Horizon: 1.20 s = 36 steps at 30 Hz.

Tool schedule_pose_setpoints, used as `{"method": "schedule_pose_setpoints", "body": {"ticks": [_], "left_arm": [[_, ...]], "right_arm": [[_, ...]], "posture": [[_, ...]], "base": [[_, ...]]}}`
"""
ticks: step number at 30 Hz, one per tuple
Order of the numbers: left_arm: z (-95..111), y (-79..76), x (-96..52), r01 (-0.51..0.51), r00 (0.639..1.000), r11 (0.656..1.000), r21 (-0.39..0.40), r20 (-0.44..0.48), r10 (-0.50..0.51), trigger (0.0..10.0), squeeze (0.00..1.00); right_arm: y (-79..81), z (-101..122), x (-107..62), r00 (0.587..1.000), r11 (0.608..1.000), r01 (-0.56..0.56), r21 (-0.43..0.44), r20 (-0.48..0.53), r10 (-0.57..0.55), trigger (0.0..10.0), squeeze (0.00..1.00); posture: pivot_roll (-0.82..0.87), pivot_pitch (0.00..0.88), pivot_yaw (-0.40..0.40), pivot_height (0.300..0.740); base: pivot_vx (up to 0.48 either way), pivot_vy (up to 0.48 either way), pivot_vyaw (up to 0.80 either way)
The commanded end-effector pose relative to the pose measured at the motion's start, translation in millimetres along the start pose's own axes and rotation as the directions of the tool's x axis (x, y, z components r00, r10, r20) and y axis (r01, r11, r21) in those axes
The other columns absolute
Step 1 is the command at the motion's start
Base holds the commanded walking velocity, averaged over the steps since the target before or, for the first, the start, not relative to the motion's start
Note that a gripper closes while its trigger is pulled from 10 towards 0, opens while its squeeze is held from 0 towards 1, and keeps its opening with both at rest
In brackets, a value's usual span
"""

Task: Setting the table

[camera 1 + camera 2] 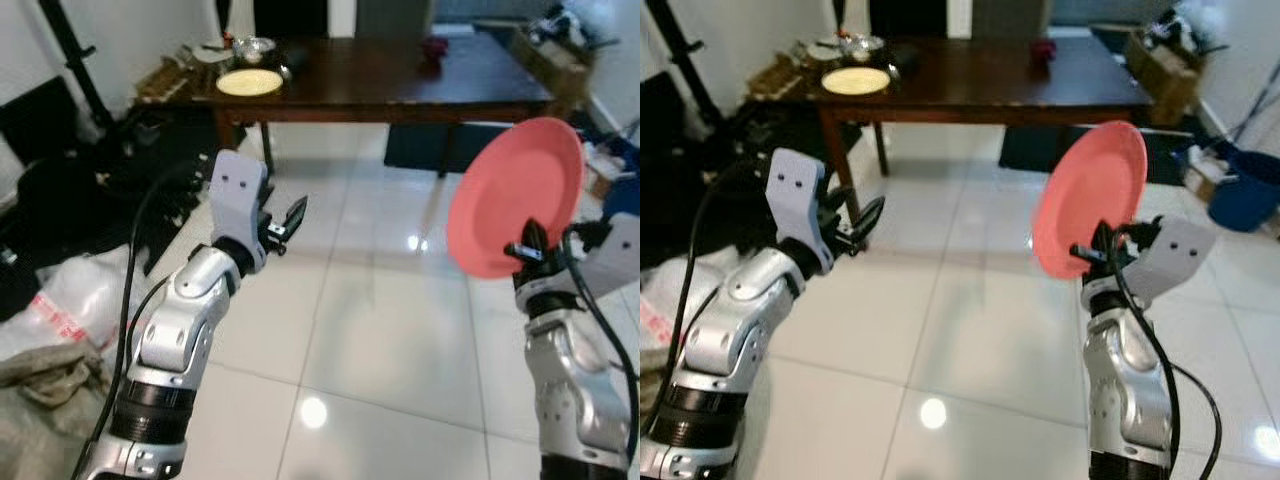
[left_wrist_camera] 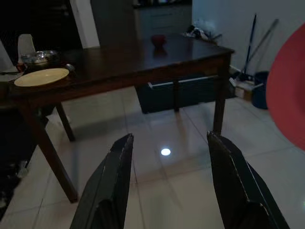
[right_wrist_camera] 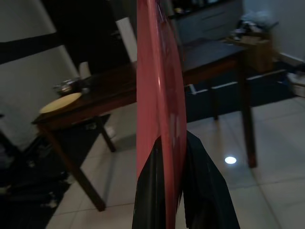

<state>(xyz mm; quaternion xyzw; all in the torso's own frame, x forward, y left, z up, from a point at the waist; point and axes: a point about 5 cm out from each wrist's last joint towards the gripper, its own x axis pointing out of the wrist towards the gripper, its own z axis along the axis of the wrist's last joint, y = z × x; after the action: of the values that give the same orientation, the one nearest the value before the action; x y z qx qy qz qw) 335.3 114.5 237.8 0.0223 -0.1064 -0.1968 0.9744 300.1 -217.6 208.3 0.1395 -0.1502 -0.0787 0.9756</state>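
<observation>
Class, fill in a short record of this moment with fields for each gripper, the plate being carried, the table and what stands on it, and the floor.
right gripper: right gripper shut on the lower rim of the red plate
red plate: red plate held on edge, nearly upright, above the floor
left gripper: left gripper raised, jaws open, holding nothing
table: dark wooden table ahead, across the floor
on table: yellow plate near its left end, metal bowl behind it, small red object farther right
floor: white glossy tiles
</observation>
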Motion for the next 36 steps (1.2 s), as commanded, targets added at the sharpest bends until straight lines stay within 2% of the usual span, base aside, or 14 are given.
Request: {"method": "schedule_pose_setpoints", "body": {"ticks": [1, 20, 23, 25, 28, 30, 31, 33, 34, 35, 36], "left_arm": [[-4, -1.9, 0.0, 0.0, 1.0, 1.0, 0.0, -0.012, 0.0, 10.0, 0.0], [-6, -3.9, 0.7, 0.011, 1.0, 1.0, 0.001, -0.009, -0.011, 10.0, 0.0], [-9, -0.4, -2.1, -0.019, 1.0, 1.0, 0.007, -0.023, 0.019, 10.0, 0.0], [-16, 10.5, -10.6, -0.104, 0.993, 0.994, 0.042, -0.046, 0.106, 10.0, 0.0], [-18, 13.6, -13.2, -0.127, 0.99, 0.99, 0.052, -0.05, 0.13, 10.0, 0.0], [-26, 27.2, -26.1, -0.216, 0.972, 0.973, 0.085, -0.071, 0.222, 10.0, 0.0], [-26, 27.2, -26.1, -0.216, 0.972, 0.973, 0.085, -0.071, 0.222, 10.0, 0.0], [-31, 38.4, -40.4, -0.283, 0.952, 0.951, 0.121, -0.087, 0.294, 10.0, 0.0], [-31, 38.4, -40.4, -0.283, 0.952, 0.951, 0.121, -0.087, 0.294, 10.0, 0.0], [-33, 43.1, -47.6, -0.313, 0.941, 0.94, 0.132, -0.092, 0.326, 10.0, 0.0], [-33, 44.5, -49.8, -0.323, 0.937, 0.937, 0.134, -0.092, 0.337, 10.0, 0.0]], "right_arm": [[-3.8, 2, -1.3, 1.0, 1.0, 0.01, -0.009, 0.004, -0.01, 10.0, 0.0], [-2.3, 0, -0.1, 1.0, 1.0, -0.011, -0.001, -0.014, 0.011, 10.0, 0.0], [6.9, -7, -2.0, 0.996, 0.997, -0.072, 0.008, -0.051, 0.072, 10.0, 0.0], [18.7, -16, -4.4, 0.985, 0.988, -0.148, 0.035, -0.088, 0.151, 10.0, 0.0], [21.8, -19, -5.0, 0.981, 0.985, -0.167, 0.041, -0.097, 0.17, 10.0, 0.0], [35.1, -26, -6.3, 0.964, 0.969, -0.228, 0.093, -0.121, 0.238, 10.0, 0.0], [35.1, -26, -6.3, 0.964, 0.969, -0.228, 0.093, -0.121, 0.238, 10.0, 0.0], [52.0, -33, -7.0, 0.934, 0.932, -0.303, 0.197, -0.131, 0.332, 10.0, 0.0], [52.0, -33, -7.0, 0.934, 0.932, -0.303, 0.197, -0.131, 0.332, 10.0, 0.0], [62.4, -34, -7.4, 0.908, 0.892, -0.354, 0.28, -0.124, 0.4, 10.0, 0.0], [66.5, -34, -6.9, 0.899, 0.867, -0.366, 0.337, -0.114, 0.424, 10.0, 0.0]], "posture": [[-0.11, 0.034, 0.114, 0.74], [-0.11, 0.023, 0.115, 0.74], [-0.11, 0.023, 0.113, 0.74], [-0.09, 0.025, 0.101, 0.74], [-0.09, 0.025, 0.101, 0.74], [-0.05, 0.027, 0.076, 0.74], [-0.05, 0.027, 0.076, 0.74], [-0.02, 0.027, 0.058, 0.74], [-0.02, 0.027, 0.058, 0.74], [-0.01, 0.027, 0.052, 0.74], [0.0, 0.028, 0.047, 0.74]], "base": [[0.48, 0.0, -0.8], [0.48, 0.0, -0.76], [0.48, 0.0, 0.0], [0.48, 0.0, 0.0], [0.48, 0.0, 0.0], [0.48, 0.0, 0.0], [0.48, 0.0, 0.0], [0.48, 0.0, 0.0], [0.48, 0.0, 0.0], [0.48, 0.0, 0.0], [0.48, 0.0, 0.0]]}}
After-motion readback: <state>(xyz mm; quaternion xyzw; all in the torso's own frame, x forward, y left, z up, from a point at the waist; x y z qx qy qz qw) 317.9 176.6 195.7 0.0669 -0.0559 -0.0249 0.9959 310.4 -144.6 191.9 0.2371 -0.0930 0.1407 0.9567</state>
